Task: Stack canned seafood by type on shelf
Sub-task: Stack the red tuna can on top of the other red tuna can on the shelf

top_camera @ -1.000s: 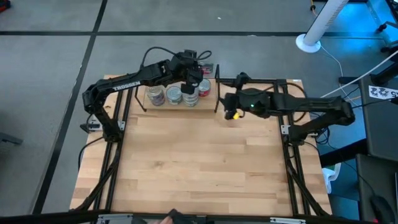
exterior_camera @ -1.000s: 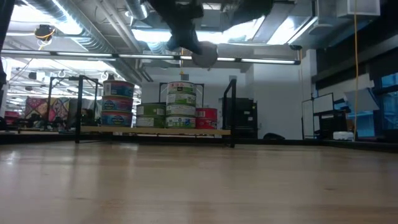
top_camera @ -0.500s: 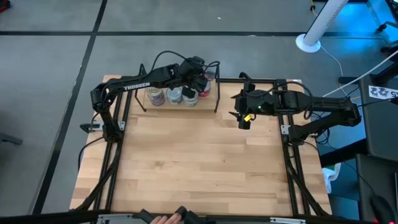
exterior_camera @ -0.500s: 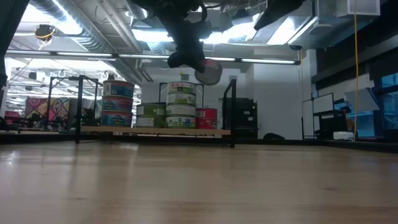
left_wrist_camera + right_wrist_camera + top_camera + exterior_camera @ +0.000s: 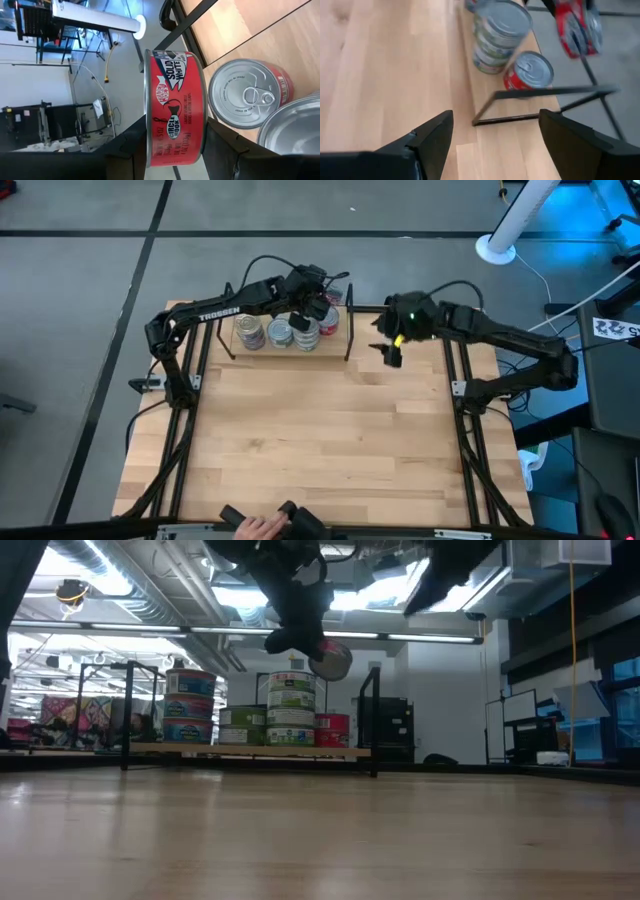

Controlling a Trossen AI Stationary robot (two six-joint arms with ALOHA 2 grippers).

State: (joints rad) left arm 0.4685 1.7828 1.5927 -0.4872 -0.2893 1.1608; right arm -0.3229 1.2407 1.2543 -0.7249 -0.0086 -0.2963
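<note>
On the shelf [image 5: 290,345], a light board between black uprights at the table's far side, the canned seafood stands in stacks [image 5: 280,332] [image 5: 291,708]. A single red can [image 5: 328,328] [image 5: 247,95] stands at the shelf's right end. My left gripper [image 5: 318,306] [image 5: 300,635] is shut on another red can [image 5: 175,107] [image 5: 331,659], which hangs above the single red can. My right gripper [image 5: 390,352] [image 5: 495,150] hovers open, with nothing between its fingers, right of the shelf's right upright [image 5: 545,92]. My left gripper pinches the red can by its two flat ends [image 5: 148,125], one finger on each, with the red side label facing the wrist camera. The fingers [image 5: 227,150] slant down from the table's left. The can is tipped on its edge, clear of the shelf and the cans below.
The wide wooden tabletop [image 5: 320,440] lies bare in front of the shelf. A person's hand [image 5: 255,526] shows at the table's near edge. A white pole base [image 5: 495,248] stands on the floor beyond the far right corner.
My left gripper has come down toward the shelf's right end with the red can and has rolled, so the can now sits tipped. My right gripper has come down a little and moved slightly to the right and has turned, staying open.
</note>
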